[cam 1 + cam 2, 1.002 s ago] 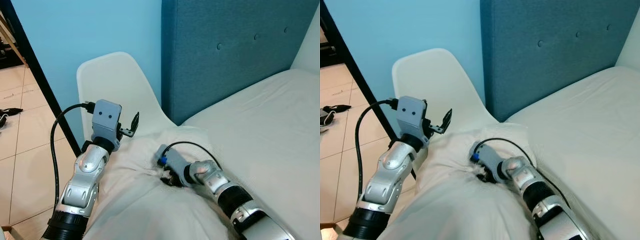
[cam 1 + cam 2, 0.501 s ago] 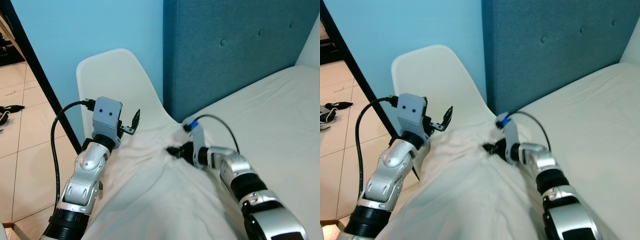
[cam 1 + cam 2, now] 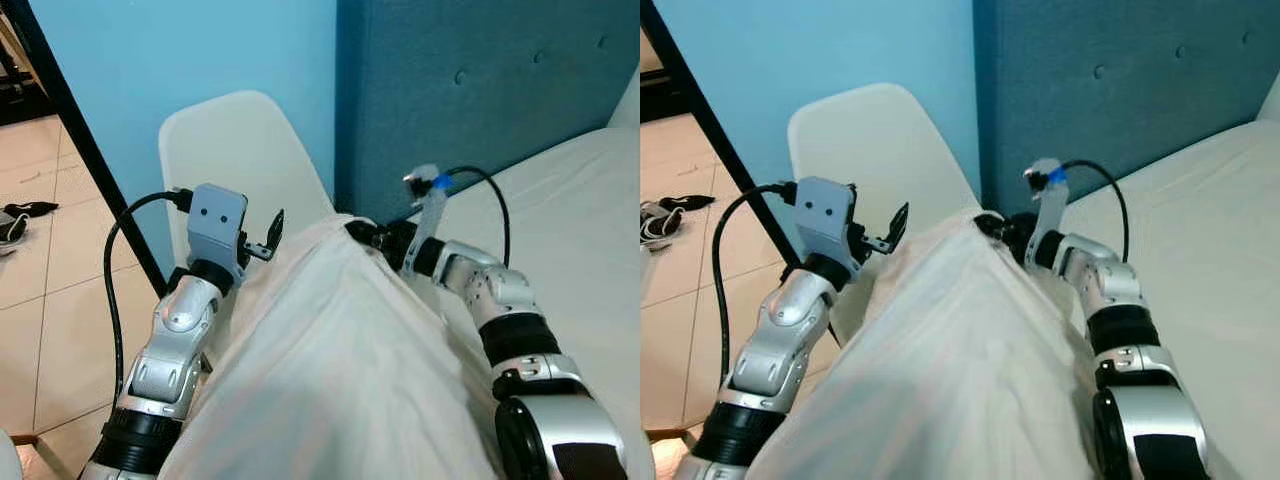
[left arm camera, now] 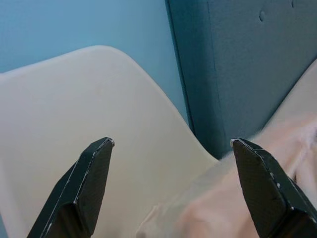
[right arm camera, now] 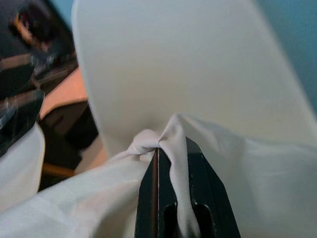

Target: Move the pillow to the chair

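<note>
A large white pillow (image 3: 330, 370) stretches up from the lower middle of the eye views toward a white plastic chair (image 3: 235, 160). My right gripper (image 3: 362, 233) is shut on a pinch of the pillow's top corner and holds it lifted in front of the chair back; the right wrist view shows the cloth (image 5: 173, 144) squeezed between the two black fingers. My left gripper (image 3: 270, 232) stands open beside the pillow's left edge, over the chair seat. Its fingers (image 4: 91, 186) are spread wide with nothing between them.
A blue padded headboard (image 3: 480, 90) and the bed's white sheet (image 3: 590, 210) lie to the right. A light blue wall (image 3: 180, 50) stands behind the chair. A black pole (image 3: 90, 150) slants beside the chair, above tiled floor (image 3: 40, 260).
My right gripper, shut on the pillow corner, has risen and moved toward the chair back, pulling the pillow up into a ridge. The left arm has barely moved.
</note>
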Robot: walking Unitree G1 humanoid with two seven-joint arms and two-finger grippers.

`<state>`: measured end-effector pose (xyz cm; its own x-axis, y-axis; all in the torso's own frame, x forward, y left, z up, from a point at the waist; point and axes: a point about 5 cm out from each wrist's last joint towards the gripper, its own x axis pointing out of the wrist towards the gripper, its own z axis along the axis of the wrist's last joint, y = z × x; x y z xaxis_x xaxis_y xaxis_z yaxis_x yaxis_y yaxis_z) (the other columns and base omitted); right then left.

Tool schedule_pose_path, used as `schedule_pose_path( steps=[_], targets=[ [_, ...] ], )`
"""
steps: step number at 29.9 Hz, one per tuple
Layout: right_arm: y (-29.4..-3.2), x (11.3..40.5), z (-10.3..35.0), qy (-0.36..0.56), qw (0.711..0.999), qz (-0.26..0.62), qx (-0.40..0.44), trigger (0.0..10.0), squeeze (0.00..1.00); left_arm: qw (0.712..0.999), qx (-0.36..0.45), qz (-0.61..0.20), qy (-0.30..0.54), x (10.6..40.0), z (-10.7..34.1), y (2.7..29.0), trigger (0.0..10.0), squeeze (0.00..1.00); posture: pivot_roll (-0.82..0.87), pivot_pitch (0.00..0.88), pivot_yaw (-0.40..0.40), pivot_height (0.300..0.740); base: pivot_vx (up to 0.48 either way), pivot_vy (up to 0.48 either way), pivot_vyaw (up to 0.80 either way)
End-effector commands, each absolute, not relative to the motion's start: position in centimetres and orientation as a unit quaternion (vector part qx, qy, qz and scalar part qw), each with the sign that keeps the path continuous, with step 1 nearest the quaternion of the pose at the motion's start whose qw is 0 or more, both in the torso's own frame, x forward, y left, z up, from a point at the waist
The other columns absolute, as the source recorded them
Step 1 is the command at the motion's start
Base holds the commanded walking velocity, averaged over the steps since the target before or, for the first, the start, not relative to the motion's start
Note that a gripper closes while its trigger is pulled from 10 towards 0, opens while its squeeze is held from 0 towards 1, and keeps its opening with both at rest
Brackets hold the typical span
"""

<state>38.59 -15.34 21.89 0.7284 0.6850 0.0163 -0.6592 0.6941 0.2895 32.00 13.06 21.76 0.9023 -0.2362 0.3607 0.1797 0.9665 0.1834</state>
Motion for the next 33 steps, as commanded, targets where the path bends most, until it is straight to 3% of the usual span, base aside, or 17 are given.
schedule_pose_path(
  steps=[1,10,20,22,23,24,27,33],
  targets=[
    [-16.0,39.0,26.7,-0.055,0.920,0.356,0.153,0.0,0.00,0.974,0.066,-0.098,-0.191,32.1,21.9,13.3,10.0,0.00,-0.19,0.115,0.047,0.520,0.000,0.000,0.00],
    [-17.5,39.4,33.1,-0.166,0.925,0.294,0.175,0.0,0.00,0.968,0.069,-0.100,-0.221,32.0,23.8,13.1,10.0,0.00,-0.19,0.105,0.044,0.520,0.000,0.000,0.00],
    [-16.7,39.6,34.6,-0.191,0.938,0.253,0.137,0.0,0.00,0.937,0.111,-0.054,-0.328,31.1,30.4,14.2,10.0,0.00,-0.18,0.099,0.037,0.520,0.000,0.000,0.00],
    [-15.2,40.0,34.2,-0.186,0.948,0.234,0.107,0.0,0.00,0.903,0.165,0.010,-0.397,30.0,35.2,15.6,10.0,0.00,-0.17,0.095,0.027,0.520,0.000,0.000,0.00],
    [-15.2,40.0,34.2,-0.186,0.948,0.234,0.107,0.0,0.00,0.903,0.165,0.010,-0.397,30.0,35.2,15.6,10.0,0.00,-0.17,0.095,0.027,0.520,0.000,0.000,0.00],
    [-13.2,40.3,33.8,-0.177,0.955,0.224,0.083,0.0,0.00,0.873,0.202,0.057,-0.441,28.9,38.2,16.1,10.0,0.00,-0.16,0.091,0.018,0.520,0.000,0.000,0.00],
    [-11.9,40.4,33.2,-0.167,0.960,0.216,0.064,0.0,0.00,0.863,0.220,0.074,-0.450,28.6,38.9,16.2,10.0,0.00,-0.15,0.089,0.016,0.520,0.000,0.000,0.00],
    [-8.8,40.7,29.7,-0.112,0.972,0.198,0.050,0.0,0.00,0.877,0.203,0.081,-0.428,28.9,38.1,16.3,10.0,0.00,-0.15,0.085,0.008,0.520,0.000,0.000,0.00]
  ],
)
